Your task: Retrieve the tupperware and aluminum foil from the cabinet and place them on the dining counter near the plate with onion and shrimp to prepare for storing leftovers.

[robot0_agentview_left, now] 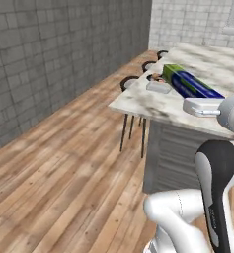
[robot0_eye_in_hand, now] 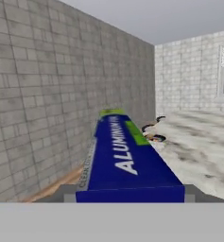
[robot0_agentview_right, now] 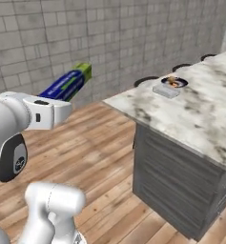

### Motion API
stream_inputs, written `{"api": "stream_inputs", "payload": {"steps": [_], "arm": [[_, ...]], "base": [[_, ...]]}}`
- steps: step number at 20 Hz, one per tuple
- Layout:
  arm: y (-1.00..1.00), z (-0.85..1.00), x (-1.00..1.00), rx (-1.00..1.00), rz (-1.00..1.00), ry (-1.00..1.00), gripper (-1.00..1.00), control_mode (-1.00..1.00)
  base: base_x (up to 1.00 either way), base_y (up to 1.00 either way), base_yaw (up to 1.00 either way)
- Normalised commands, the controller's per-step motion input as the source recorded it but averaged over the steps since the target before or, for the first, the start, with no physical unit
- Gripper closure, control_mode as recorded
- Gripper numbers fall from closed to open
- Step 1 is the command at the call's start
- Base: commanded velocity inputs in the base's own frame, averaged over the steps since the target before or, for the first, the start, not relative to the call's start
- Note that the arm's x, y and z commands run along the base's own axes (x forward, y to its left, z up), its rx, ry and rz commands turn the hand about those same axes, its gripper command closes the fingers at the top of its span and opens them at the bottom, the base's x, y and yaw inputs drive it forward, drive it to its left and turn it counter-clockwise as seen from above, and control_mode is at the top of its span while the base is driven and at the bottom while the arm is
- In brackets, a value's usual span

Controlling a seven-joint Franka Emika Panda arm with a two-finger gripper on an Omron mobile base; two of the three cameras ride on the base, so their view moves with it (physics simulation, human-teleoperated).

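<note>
My gripper [robot0_agentview_left: 201, 99] [robot0_agentview_right: 51, 97] [robot0_eye_in_hand: 130, 194] is shut on the aluminum foil [robot0_agentview_left: 190, 81] [robot0_agentview_right: 66, 85] [robot0_eye_in_hand: 125, 158], a long dark blue box with a yellow-green far end, held in the air pointing ahead. In the right base view the box hangs left of the dining counter [robot0_agentview_right: 200, 119], off its edge. The tupperware [robot0_agentview_left: 159, 87] [robot0_agentview_right: 166, 90] lies on the dining counter [robot0_agentview_left: 153, 105] [robot0_eye_in_hand: 198, 151] near its corner. Just beyond it sits the black plate with onion and shrimp [robot0_agentview_left: 156, 77] [robot0_agentview_right: 174, 82] [robot0_eye_in_hand: 155, 137]. The cabinet is out of view.
Black stools [robot0_agentview_left: 130, 81] [robot0_agentview_right: 147, 80] stand along the counter's far side, towards the grey tiled wall [robot0_agentview_left: 49, 54]. Open wooden floor [robot0_agentview_left: 64, 188] lies between the wall and the counter's grey base [robot0_agentview_right: 171, 186].
</note>
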Motion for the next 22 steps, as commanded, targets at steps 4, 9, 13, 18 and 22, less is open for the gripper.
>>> {"api": "stream_inputs", "payload": {"steps": [4, 9, 13, 18, 22], "arm": [[0.00, 0.00, 0.00, 0.00, 0.00, 0.00, 1.00, 1.00], [0.00, 0.00, 0.00, 0.00, 0.00, 0.00, 1.00, 1.00], [0.00, 0.00, 0.00, 0.00, 0.00, 0.00, 1.00, 1.00], [0.00, 0.00, 0.00, 0.00, 0.00, 0.00, 1.00, 1.00], [0.00, 0.00, 0.00, 0.00, 0.00, 0.00, 1.00, 1.00]], "base": [[1.00, 1.00, -0.33], [1.00, 1.00, -0.44], [1.00, 1.00, -0.55], [0.94, 1.00, -0.60], [0.80, 0.97, -0.66]]}}
